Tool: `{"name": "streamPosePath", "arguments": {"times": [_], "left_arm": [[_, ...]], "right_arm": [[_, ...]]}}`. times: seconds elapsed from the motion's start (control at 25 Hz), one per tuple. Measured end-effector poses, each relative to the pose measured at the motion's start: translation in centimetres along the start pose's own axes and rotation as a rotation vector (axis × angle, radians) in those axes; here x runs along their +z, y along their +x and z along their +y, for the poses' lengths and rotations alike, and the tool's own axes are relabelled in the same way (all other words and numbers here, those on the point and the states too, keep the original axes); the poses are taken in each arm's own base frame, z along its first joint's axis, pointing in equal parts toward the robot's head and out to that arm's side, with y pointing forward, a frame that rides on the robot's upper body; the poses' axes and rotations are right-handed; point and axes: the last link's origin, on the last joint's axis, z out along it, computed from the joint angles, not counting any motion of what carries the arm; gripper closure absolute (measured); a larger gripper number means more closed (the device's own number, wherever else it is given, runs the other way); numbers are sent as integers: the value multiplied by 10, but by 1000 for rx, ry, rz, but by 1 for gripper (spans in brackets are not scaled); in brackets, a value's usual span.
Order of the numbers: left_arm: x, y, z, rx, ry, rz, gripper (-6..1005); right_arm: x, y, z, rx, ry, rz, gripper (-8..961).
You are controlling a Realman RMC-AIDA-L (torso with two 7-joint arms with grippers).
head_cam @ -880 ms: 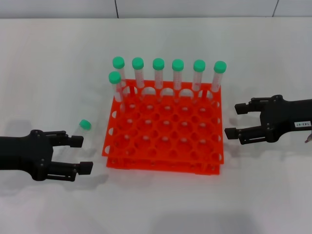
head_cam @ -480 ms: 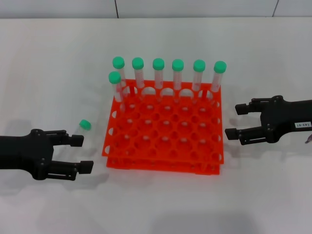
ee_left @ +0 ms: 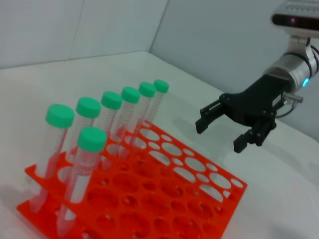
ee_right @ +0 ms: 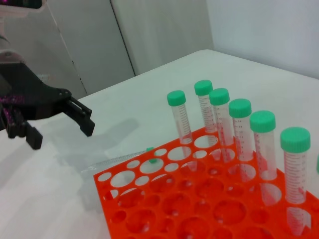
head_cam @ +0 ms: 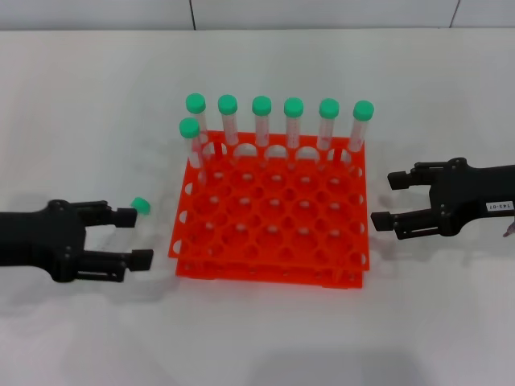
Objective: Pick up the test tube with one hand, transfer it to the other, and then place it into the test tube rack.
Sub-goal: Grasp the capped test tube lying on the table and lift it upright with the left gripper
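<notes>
In the head view the test tube rack sits mid-table, orange-red, with six green-capped tubes standing in its far row and a seventh one hole nearer at the left end; the test tube lies flat on the white table just left of the rack, its green cap toward the rack and its clear body hard to make out; the left gripper hangs above the table beside it, fingers spread apart, the far finger's tip just beside the cap and the near finger well clear, nothing held; the right gripper, bearing a small white label, hangs just right of the rack, fingers likewise apart and empty.

In the left wrist view the rack fills the lower part, with the standing tubes rising from its edge holes; beyond the rack's other side the right gripper shows on its silver arm, fingers parted, holding nothing; the lying tube does not show here.

In the right wrist view the rack lies in the foreground with its upright tubes in a line; past its far edge the test tube lies on the table, a little clear of the rack's rim, its green cap glimpsed through a hole; the left gripper sits beyond it, fingers open, apart from the tube's body.
</notes>
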Motion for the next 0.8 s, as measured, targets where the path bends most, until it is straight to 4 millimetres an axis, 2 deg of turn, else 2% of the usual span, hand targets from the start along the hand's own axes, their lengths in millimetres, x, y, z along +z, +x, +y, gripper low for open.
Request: {"name": "streamPosePath", "arguments": {"times": [0.32, 0.6, 0.8], "left_arm": [[-21, 10, -8, -84, 84, -48, 139], [-45, 8, -21, -208, 226, -140, 139], [-53, 7, -31, -266, 311, -186, 139]], "right_arm": [[0, -1, 0, 1, -1, -6, 141], [1, -3, 0, -2, -1, -13, 141], [2, -6, -1, -3, 3, -23, 141]]}}
